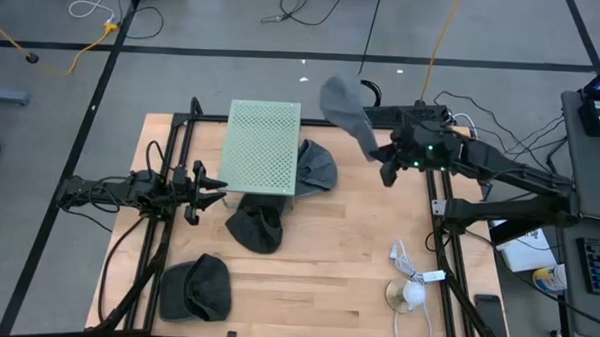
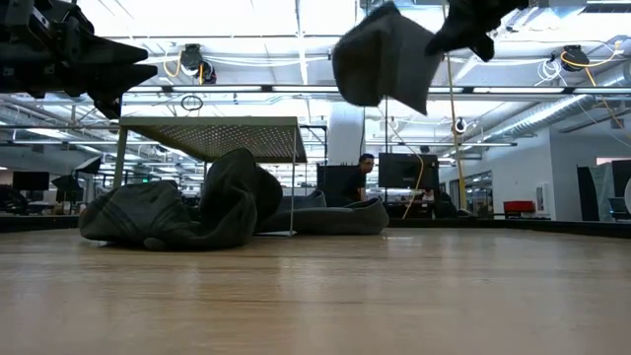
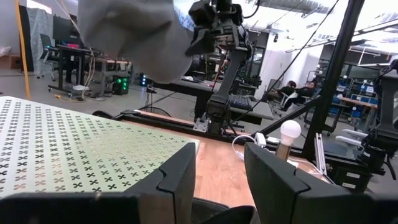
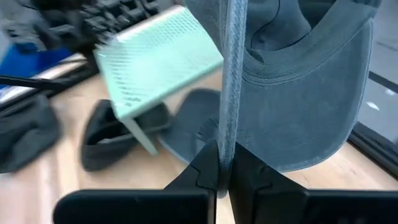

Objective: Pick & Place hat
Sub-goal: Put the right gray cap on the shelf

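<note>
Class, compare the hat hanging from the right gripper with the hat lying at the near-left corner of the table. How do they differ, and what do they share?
The held hat hangs in the air, pinched by the right gripper; the corner hat lies on the table, touched by nothing. The held hat droops with its brim dangling; the corner hat sits slumped and rounded. The held hat looks lighter grey, the corner hat darker. Both are soft grey fabric hats.

A grey hat [image 2: 383, 61] hangs high above the desk [image 2: 394, 296], pinched by the right gripper [image 2: 471, 28]. The left gripper [image 2: 94, 64] hovers beside a perforated stand [image 2: 212, 133]. Crumpled hats [image 2: 187, 209] lie beneath the stand. A person [image 2: 361, 177] sits beyond.
</note>
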Robot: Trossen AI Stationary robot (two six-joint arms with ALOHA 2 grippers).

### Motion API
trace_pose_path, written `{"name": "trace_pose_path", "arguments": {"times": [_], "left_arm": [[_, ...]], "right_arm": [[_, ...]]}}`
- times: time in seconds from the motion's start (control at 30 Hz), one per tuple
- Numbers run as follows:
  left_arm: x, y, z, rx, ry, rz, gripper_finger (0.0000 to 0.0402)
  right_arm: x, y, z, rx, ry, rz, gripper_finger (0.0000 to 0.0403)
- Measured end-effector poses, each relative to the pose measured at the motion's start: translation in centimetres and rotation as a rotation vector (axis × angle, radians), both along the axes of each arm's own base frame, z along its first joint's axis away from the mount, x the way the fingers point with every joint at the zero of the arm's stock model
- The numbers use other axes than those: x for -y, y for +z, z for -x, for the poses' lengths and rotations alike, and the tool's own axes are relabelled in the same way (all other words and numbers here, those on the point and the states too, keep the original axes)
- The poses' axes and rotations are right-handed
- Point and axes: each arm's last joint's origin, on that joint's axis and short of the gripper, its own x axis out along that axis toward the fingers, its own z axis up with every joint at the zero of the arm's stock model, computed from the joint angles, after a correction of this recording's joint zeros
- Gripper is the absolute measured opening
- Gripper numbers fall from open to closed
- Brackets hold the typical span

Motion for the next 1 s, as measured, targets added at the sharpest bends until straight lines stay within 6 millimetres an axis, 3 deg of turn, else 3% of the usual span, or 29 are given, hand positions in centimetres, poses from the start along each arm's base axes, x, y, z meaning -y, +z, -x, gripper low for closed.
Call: {"name": "trace_pose_path", "arguments": {"times": [0.6,1.0], "left_arm": [[0.0,0.0,0.0,-0.001,0.000,0.000,0.0141],[0.0,0.0,0.0,0.000,0.000,0.000,0.0141]], "right_arm": [[-0.7,2.8,-0.8,0.305,0.302,0.053,0.0010],[-0.9,3.3,-0.9,0.354,0.412,0.056,0.0010]]}}
